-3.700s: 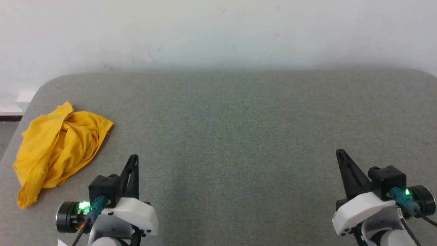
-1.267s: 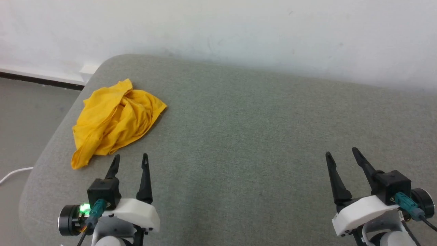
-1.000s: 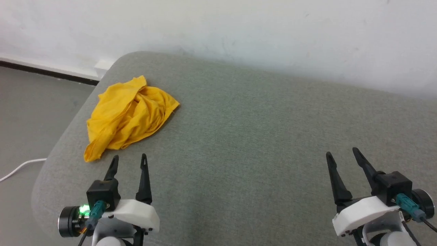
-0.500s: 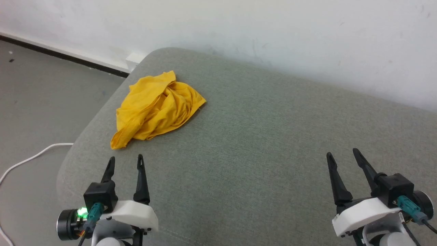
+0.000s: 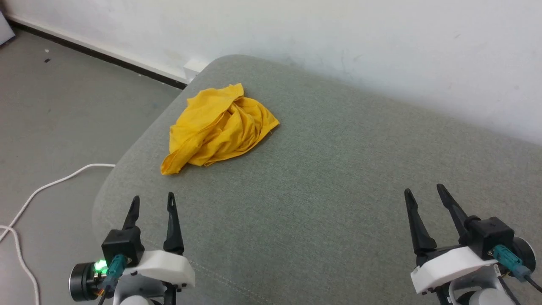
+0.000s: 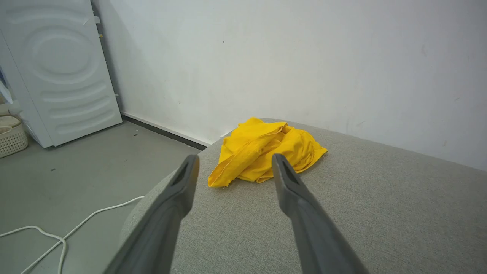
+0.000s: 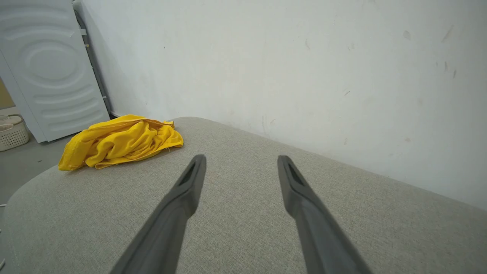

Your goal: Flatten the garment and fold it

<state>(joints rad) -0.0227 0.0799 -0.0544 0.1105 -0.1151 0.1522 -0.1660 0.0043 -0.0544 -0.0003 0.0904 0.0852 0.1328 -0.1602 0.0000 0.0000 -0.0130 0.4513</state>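
Note:
The garment (image 5: 220, 127) is a crumpled mustard-yellow heap near the far left corner of the grey padded table (image 5: 338, 178); its print is hidden in the folds. My left gripper (image 5: 152, 202) is open and empty above the table's near left edge, short of the heap. In the left wrist view the garment (image 6: 262, 150) lies just beyond the open left gripper (image 6: 234, 161). My right gripper (image 5: 423, 192) stands open and empty at the near right, far from the cloth. From the right wrist, the garment (image 7: 120, 140) lies to the far left of the open right gripper (image 7: 241, 161).
A white wall (image 5: 338, 42) runs behind the table. Grey floor (image 5: 63, 106) lies to the left, with a white cable (image 5: 51, 182) on it. A white appliance (image 6: 57, 68) and a pale basket (image 6: 11, 137) stand farther left on the floor.
The head camera has swung left, so the whole scene shifts right and more floor appears. The garment lies as before. Both grippers have opened.

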